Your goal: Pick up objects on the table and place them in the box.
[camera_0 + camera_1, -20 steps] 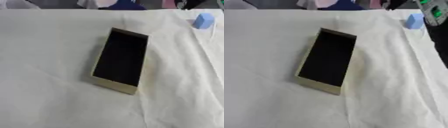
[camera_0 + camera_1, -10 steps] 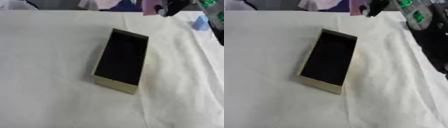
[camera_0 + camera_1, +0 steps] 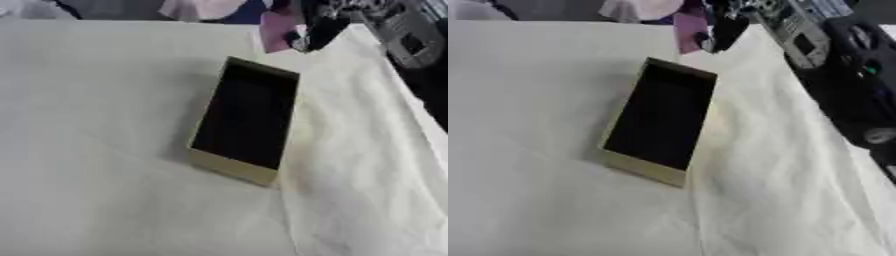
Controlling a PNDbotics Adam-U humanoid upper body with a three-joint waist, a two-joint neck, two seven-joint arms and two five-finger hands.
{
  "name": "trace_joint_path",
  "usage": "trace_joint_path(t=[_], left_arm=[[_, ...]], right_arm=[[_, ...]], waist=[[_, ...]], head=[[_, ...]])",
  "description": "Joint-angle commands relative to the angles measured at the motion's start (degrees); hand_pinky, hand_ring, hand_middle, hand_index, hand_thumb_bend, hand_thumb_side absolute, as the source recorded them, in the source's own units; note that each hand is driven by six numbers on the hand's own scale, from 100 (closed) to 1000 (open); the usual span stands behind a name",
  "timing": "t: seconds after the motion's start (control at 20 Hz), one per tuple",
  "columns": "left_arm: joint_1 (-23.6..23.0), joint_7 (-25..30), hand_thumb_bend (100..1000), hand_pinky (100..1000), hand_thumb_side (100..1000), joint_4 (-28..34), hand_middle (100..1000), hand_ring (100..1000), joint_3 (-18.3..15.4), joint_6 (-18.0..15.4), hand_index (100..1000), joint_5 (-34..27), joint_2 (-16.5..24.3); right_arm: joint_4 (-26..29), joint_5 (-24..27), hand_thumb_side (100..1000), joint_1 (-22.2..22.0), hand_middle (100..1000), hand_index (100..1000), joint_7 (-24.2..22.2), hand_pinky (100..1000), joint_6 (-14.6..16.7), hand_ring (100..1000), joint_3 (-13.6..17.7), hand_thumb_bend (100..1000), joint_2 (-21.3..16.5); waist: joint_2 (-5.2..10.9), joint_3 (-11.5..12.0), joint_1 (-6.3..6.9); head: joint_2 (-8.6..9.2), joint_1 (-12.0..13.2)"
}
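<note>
A long tan box (image 3: 248, 122) with a dark inside lies askew on the white cloth, and nothing shows in it. My right hand (image 3: 320, 29) comes in from the upper right and hangs just beyond the box's far end. Its dark fingers are curled on a flat purple object (image 3: 277, 36), which hangs to the hand's left, above the cloth and clear of the box rim. The black and silver forearm (image 3: 833, 75) runs down the right side. My left hand shows in no view.
The white cloth (image 3: 96, 150) covers the table and is wrinkled to the right of the box. Pale and blue things (image 3: 206, 9) lie along the far edge, beyond the table.
My right arm has come in from the upper right and moved left and down towards the box's far end with the purple object. The blue block at the right is now out of sight.
</note>
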State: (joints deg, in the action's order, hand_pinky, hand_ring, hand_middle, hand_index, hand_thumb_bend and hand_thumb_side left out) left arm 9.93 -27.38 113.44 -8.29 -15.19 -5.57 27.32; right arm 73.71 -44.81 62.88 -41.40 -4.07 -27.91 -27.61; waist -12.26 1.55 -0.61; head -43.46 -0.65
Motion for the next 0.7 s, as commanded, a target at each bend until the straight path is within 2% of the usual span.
trace_joint_path(t=[0.05, 0.3, 0.7], left_arm=[[0.2, 0.1, 301, 721, 759, 1.1, 747, 752, -0.1, -0.1, 879, -0.2, 1.8], [0.1, 0.1, 299, 720, 761, 1.1, 747, 752, -0.2, 0.0, 879, -0.2, 1.7], [0.1, 0.1, 299, 720, 762, 1.1, 747, 752, -0.1, 0.1, 878, -0.2, 1.6]], right_arm=[[-0.9, -1.2, 100, 0.2, 352, 432, -0.3, 600, 1.2, 489, 0.4, 100, 0.0], [-2.6, -0.3, 100, -0.8, 355, 434, -0.7, 597, 1.3, 491, 0.8, 100, -0.3], [-2.9, 3.9, 100, 0.0, 344, 428, -1.5, 582, 2.0, 473, -0.5, 100, 0.5]], waist=[[1.13, 0.1, 0.33], [1.0, 0.2, 0.32], [1.07, 0.4, 0.12]], head=[[-0.31, -0.1], [-0.3, -0.2], [-0.66, -0.3]])
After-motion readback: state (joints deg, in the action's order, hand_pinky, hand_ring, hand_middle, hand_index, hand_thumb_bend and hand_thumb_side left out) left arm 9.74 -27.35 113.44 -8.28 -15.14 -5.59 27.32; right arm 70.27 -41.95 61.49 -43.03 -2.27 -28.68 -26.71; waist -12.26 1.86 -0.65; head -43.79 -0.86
